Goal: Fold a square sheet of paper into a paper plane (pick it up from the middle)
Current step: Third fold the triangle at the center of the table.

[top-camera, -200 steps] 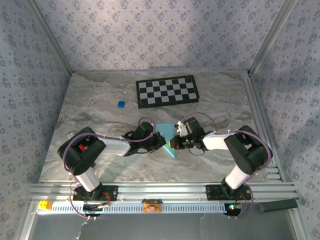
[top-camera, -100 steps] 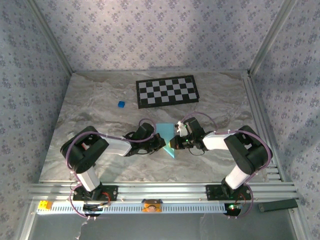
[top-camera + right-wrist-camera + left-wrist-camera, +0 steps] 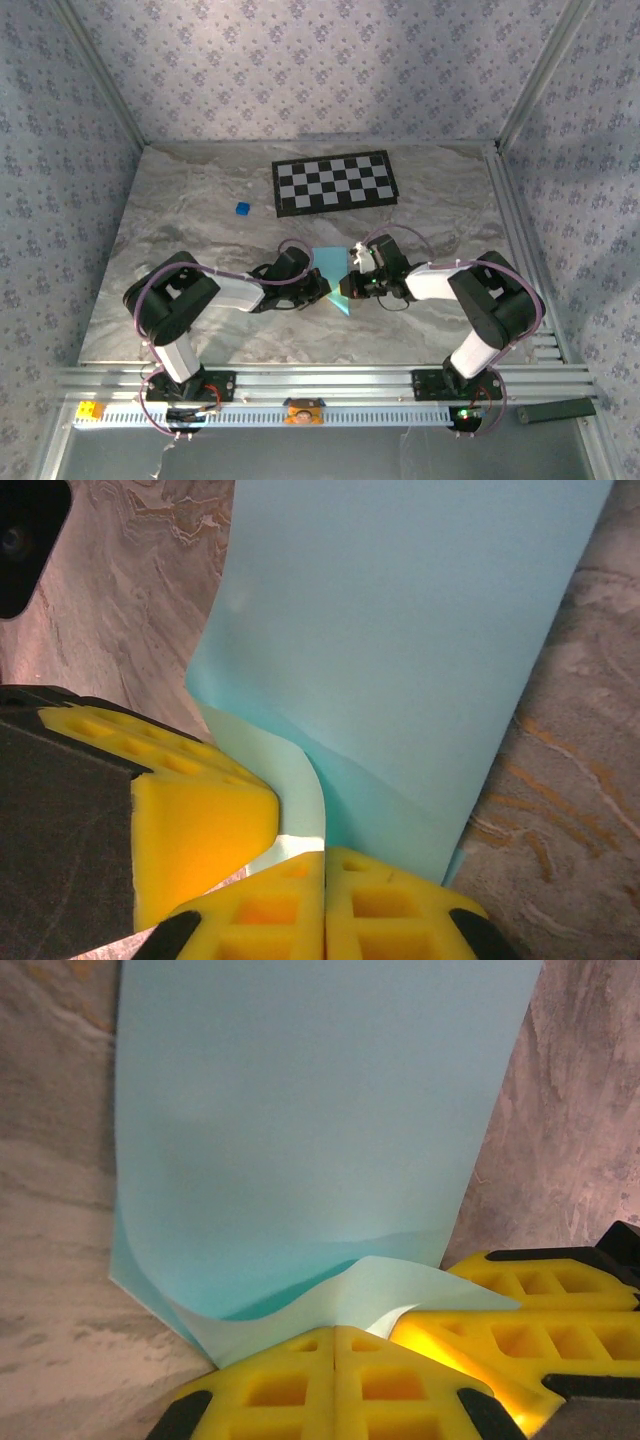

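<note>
At mid-frame the left hand and right hand press in from either side on the square sheet of paper, light blue on the marbled tabletop; a checkerboard lies above it; a small blue cube sits upper left.

The square sheet of paper lies between left claw and right claw, before the checkerboard.

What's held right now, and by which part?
The light-blue sheet: left gripper and right gripper both look pinched shut on its curled-up near edge, side by side.
</note>
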### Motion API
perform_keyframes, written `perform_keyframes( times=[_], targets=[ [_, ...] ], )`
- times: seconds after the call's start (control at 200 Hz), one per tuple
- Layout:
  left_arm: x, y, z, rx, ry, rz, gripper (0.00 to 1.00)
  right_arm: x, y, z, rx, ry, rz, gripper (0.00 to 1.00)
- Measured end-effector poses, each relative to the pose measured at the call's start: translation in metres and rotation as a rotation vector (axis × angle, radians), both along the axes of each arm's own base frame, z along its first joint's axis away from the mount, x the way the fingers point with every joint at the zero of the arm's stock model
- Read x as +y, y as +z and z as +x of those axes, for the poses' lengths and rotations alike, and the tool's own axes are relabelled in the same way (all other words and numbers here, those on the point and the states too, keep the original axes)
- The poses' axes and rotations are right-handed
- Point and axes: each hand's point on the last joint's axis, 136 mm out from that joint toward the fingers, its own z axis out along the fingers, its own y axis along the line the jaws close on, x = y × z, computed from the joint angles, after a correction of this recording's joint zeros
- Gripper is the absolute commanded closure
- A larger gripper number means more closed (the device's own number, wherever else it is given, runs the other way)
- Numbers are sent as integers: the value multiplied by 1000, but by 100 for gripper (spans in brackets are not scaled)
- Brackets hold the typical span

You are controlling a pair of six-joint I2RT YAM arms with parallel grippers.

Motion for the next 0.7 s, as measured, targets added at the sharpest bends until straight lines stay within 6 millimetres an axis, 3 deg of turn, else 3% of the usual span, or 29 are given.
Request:
perform_keyframes(
  times=[0.12, 0.35, 0.51, 0.705],
  targets=[
    [-1, 0, 0, -3, -4, 11, 100, -2, 6, 0, 8, -17, -1, 71],
    [-1, 0, 0, -6, -11, 24, 100, -23, 37, 10, -39, -99, -15, 63],
    [-1, 0, 0, -8, -10, 26, 100, -29, 59, 9, -55, -113, 25, 75],
    [-1, 0, 0, -8, -10, 26, 100, -6, 57, -22, 12, 13, 48, 92]
  ],
)
